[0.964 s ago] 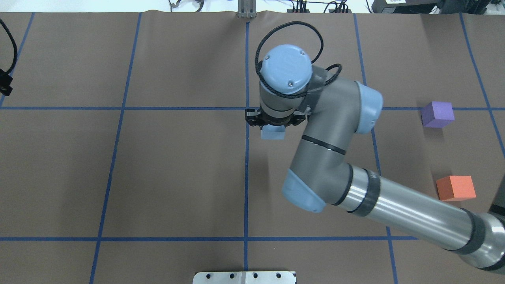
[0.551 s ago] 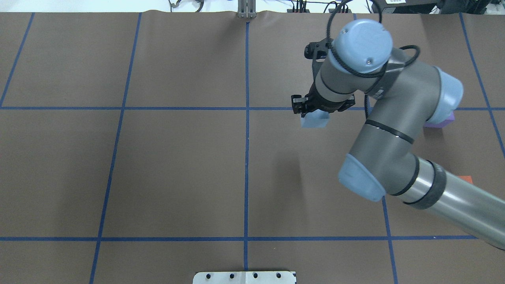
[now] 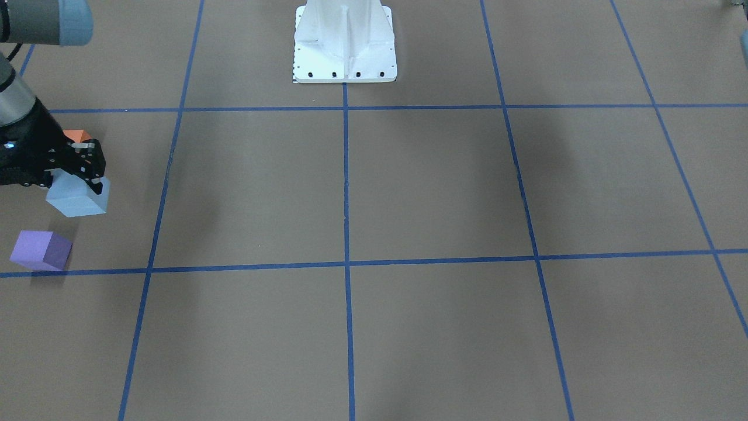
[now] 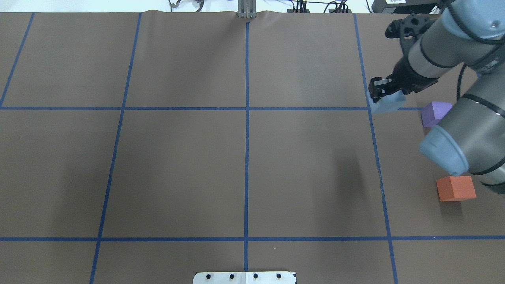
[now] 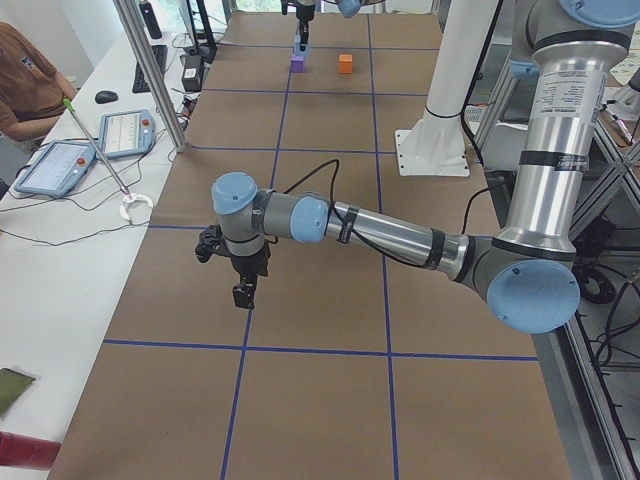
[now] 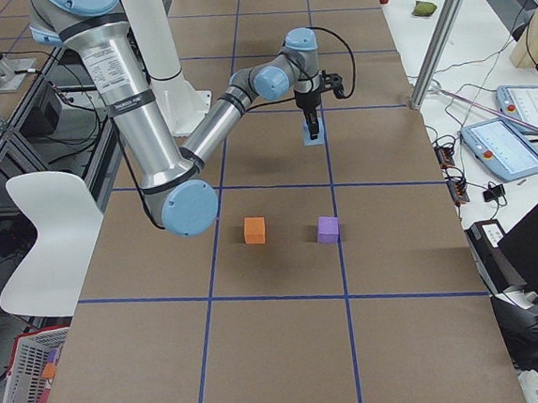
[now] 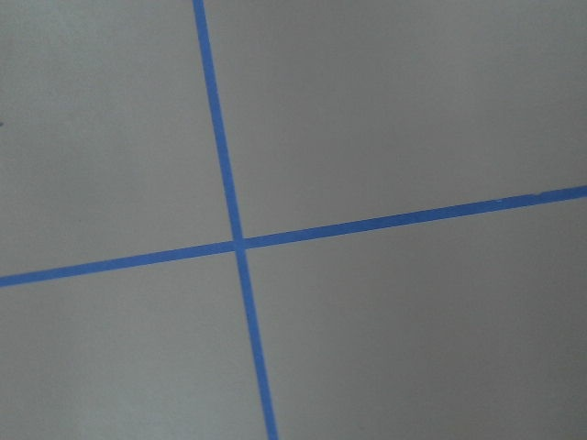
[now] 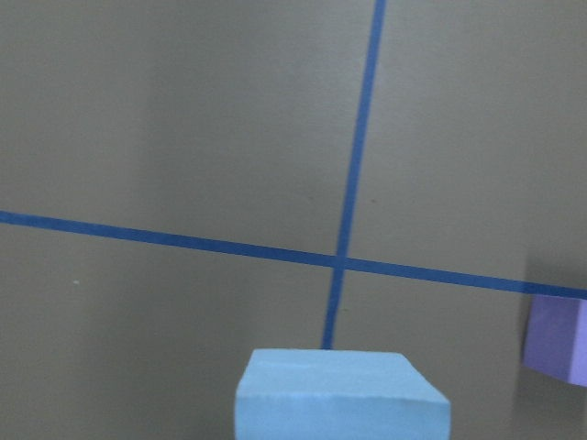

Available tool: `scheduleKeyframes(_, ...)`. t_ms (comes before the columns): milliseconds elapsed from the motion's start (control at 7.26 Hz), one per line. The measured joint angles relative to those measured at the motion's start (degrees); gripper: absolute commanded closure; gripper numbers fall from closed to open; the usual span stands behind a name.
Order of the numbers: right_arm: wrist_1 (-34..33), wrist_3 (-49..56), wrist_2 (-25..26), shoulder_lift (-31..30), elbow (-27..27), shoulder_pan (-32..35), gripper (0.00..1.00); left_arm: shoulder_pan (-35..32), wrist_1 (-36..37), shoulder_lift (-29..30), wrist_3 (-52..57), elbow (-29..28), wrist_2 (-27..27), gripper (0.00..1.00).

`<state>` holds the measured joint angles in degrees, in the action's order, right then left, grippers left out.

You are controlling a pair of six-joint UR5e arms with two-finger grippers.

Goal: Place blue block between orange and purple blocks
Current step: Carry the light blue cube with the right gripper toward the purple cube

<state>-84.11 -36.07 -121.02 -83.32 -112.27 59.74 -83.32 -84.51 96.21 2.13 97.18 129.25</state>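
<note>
Pale blue and matte, the blue block is a plain, crisp-edged cube. The right gripper has its fingers closed on the block's upper part and holds it over a tape crossing on the brown table. The purple block sits near it, the orange block well apart. I cannot tell whether the left gripper is open.

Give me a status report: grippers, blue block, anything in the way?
Right gripper shut on blue block, aloft near purple block. Left gripper: jaws unclear. Nothing between purple block and orange block.
</note>
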Motion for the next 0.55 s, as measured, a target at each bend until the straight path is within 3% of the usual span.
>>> scheduleKeyframes(275, 10.2, 0.8, -2.3, -6.5, 4.5, 2.4, 1.0, -0.2, -1.4, -0.7, 0.4, -0.5, -0.1, 0.0)
scheduleKeyframes(551, 14.5, 0.9, -2.7, -8.7, 8.8, 2.8, 1.0, -0.3, -1.7, -2.6, 0.9, -0.5, -0.3, 0.0)
